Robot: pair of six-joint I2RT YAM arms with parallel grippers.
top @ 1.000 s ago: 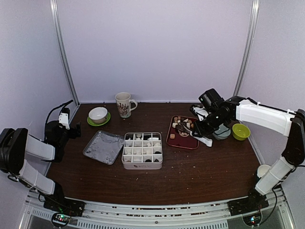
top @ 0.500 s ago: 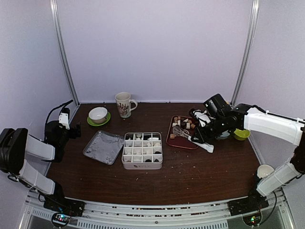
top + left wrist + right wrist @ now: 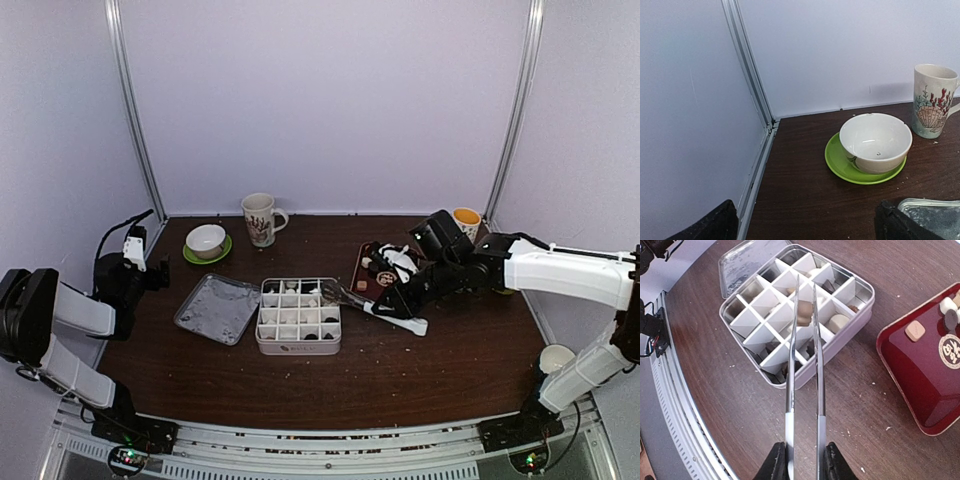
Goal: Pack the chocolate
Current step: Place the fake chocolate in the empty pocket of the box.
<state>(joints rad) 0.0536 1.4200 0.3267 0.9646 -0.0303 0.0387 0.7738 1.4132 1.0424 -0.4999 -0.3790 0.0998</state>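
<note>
Tongs (image 3: 789,390) are gripped at the handle end by the right pincer (image 3: 805,466), jaws narrow and clamped on them. A brown chocolate piece (image 3: 804,313) is pinched between the tong tips and held in the air above the divided tin (image 3: 840,347). The tips are seen over the inner cells; the exact cell can't be told.

The tin is placed mid worktop (image 3: 400,370). Several cells are already filled: a cream piece (image 3: 839,322) and a dark piece (image 3: 830,285) are seen among others, and some cells are bare. The tin lid (image 3: 217,308) is laid flat just beside the tin, on its left.

The rest of the chocolate is found on the red tray (image 3: 920,390), right of the tin, near but apart: a tan square (image 3: 916,331), with white and dark lumps at the tray's far end. In the top view the tray is partly hidden by the right arm.

The left pincer (image 3: 805,220) is held wide apart with nothing between the fingers, parked low at the left edge of the worktop. A white bowl (image 3: 875,142) on a green saucer (image 3: 840,162) is seen in front of it, with a shell-print mug (image 3: 932,100) just beyond.
</note>
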